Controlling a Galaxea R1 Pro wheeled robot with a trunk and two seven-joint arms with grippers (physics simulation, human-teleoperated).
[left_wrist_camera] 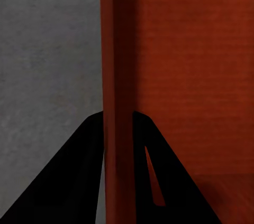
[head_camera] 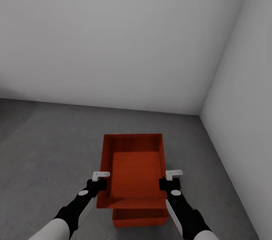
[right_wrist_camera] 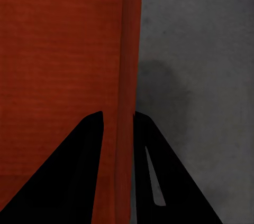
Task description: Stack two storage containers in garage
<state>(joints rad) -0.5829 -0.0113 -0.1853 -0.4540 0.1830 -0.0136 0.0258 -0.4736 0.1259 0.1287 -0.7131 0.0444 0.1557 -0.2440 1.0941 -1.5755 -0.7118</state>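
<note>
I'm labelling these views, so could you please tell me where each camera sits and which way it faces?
Head: high, looking down at the held bin, the lower bin, the concrete floor; both arms show.
Left wrist: along the left gripper, clamping the bin's wall.
Right wrist: along the right gripper, clamping the opposite wall.
All share the held bin.

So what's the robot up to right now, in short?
Left gripper and right gripper each clamped on a side wall of upper container. Lower container under it, on the concrete floor. Nothing in the way.
</note>
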